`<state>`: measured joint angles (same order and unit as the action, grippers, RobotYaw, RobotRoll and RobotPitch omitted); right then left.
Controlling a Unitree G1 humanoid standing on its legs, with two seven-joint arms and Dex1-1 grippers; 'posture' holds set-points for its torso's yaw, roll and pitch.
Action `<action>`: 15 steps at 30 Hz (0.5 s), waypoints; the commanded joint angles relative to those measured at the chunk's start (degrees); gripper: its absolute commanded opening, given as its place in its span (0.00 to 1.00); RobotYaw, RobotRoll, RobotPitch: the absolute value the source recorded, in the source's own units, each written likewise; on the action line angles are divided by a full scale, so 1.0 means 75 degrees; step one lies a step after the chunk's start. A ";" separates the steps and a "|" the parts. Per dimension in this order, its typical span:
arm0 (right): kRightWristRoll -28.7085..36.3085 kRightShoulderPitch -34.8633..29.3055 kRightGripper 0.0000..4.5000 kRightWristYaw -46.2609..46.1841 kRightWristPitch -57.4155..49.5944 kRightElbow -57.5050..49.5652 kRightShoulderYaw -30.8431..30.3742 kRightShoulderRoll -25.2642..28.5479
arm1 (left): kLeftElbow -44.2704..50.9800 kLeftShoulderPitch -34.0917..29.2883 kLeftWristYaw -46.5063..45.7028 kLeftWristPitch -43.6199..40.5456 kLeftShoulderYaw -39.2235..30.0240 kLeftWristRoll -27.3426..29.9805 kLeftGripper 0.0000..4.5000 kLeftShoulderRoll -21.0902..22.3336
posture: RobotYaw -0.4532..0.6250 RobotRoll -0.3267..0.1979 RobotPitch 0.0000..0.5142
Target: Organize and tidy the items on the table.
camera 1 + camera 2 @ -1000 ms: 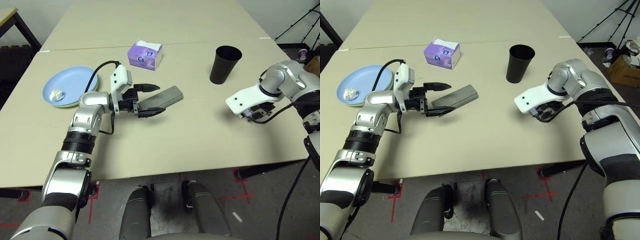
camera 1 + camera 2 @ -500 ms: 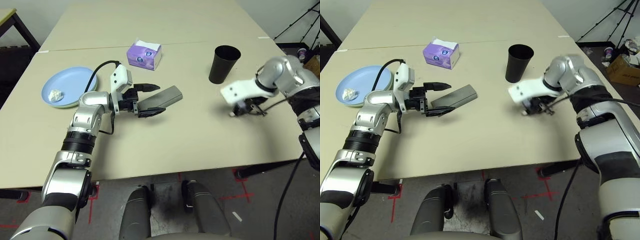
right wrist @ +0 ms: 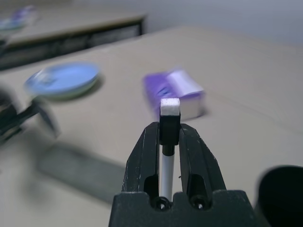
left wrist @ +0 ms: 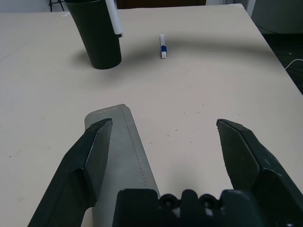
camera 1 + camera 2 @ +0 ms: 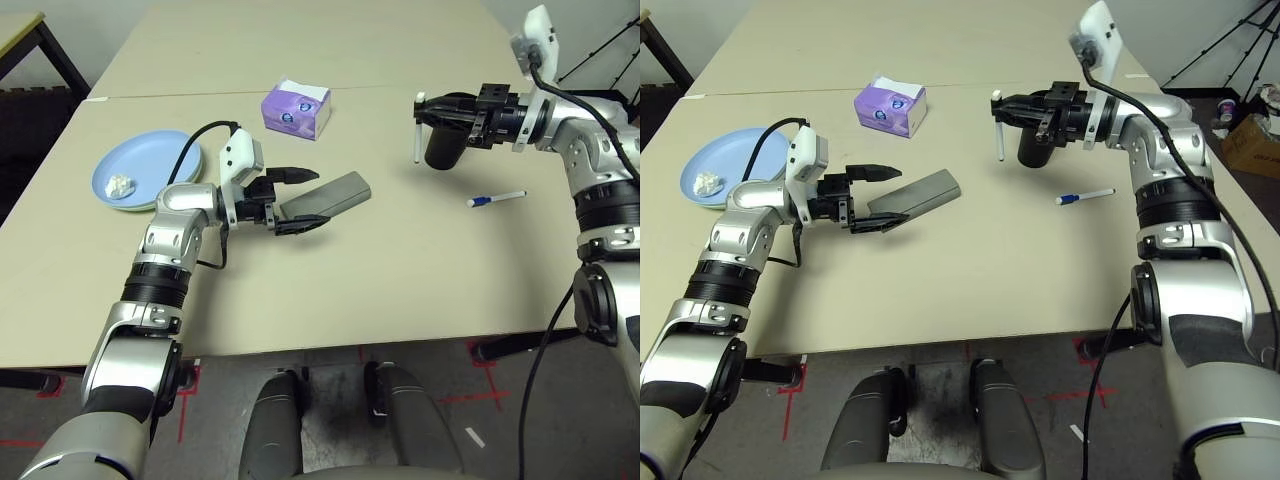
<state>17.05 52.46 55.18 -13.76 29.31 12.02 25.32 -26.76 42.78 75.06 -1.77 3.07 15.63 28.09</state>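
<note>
Head views: your worktop (image 5: 330, 290) is a matte beige slab. At nine o'clock sits a smooth, round light blue plate (image 5: 150, 170) holding a small crumpled tissue (image 5: 120, 185). At twelve o'clock lies a glossy purple tissue box (image 5: 296, 108); its print is too small to read. Near centre lies the case (image 5: 328, 194), a grey oblong with a soft matte skin. Your left claw (image 5: 297, 200) stands wide open around its near end, gripping nothing. At two o'clock stands the cup (image 5: 448, 148), black, tapered and smooth. Your right claw (image 5: 425, 112) is clamped on a slim white pen (image 5: 418, 128), hanging upright just left of the cup. A second pen (image 5: 496, 199), white with a blue band, lies flat at three o'clock.

Left wrist view: you can see a fine stitched seam running along the case (image 4: 120, 156), with one black finger (image 4: 87, 161) over it.

Right wrist view: the pen's (image 3: 169, 108) square white end pokes out between the closed fingers (image 3: 142, 161).
</note>
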 commanded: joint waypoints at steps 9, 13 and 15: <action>0.0226 -0.0821 0.09 -0.2729 0.2068 -0.1009 0.0652 -0.1148 | 0.0102 -0.0101 -0.0026 -0.0076 0.0025 0.0009 1.00 0.0032 | 0.36 0.62 0.33; -0.0318 -0.0927 0.09 -0.3629 0.2705 -0.0881 0.0599 -0.1052 | 0.0136 -0.0107 -0.0054 -0.0096 0.0017 0.0015 1.00 0.0039 | 0.36 0.62 0.33; -0.0427 -0.0965 0.09 -0.3918 0.2904 -0.0839 0.0587 -0.1049 | 0.0157 -0.0123 -0.0063 -0.0106 0.0017 0.0023 1.00 0.0048 | 0.36 0.62 0.33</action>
<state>14.88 46.19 27.66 6.18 22.53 16.31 17.18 -26.74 42.75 74.53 -2.12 3.07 15.63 28.06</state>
